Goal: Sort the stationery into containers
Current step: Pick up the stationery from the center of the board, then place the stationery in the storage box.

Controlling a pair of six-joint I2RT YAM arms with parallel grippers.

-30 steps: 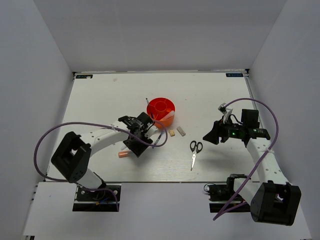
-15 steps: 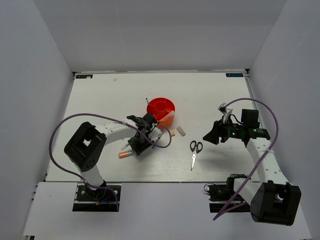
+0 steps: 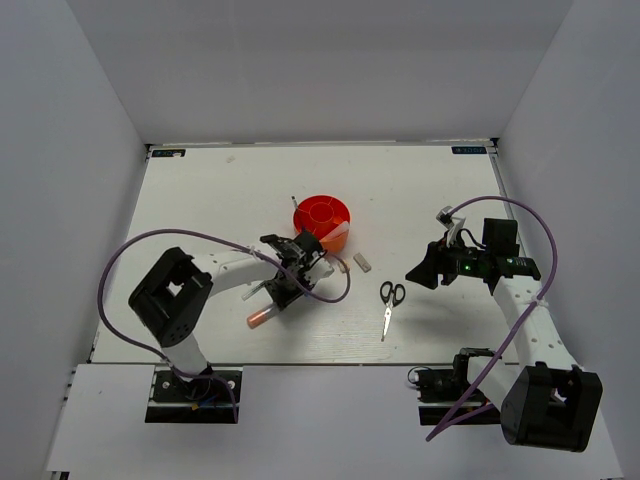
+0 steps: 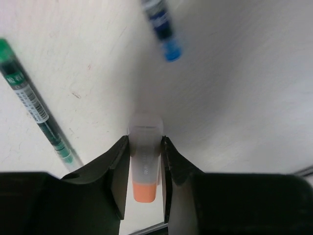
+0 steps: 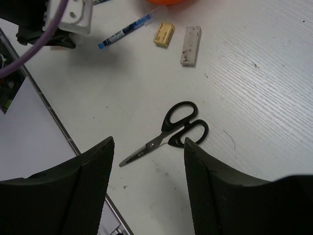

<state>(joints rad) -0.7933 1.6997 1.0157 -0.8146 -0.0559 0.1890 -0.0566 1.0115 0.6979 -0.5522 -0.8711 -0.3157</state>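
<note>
Left hand (image 4: 145, 147) pinches a marker (image 4: 145, 169), orange end outward, down on the bench (image 3: 200, 200) around its middle, just nearside of the orange organizer (image 3: 322, 212). My right hand (image 5: 149, 142) is spread, hovering above the scissors (image 5: 161, 137).

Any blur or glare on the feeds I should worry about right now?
Left wrist: the blue pen at the top is smeared, and the marker inside the left pincer is soft. Right wrist: scissors crisp. Top external: even light, no glare.
</note>
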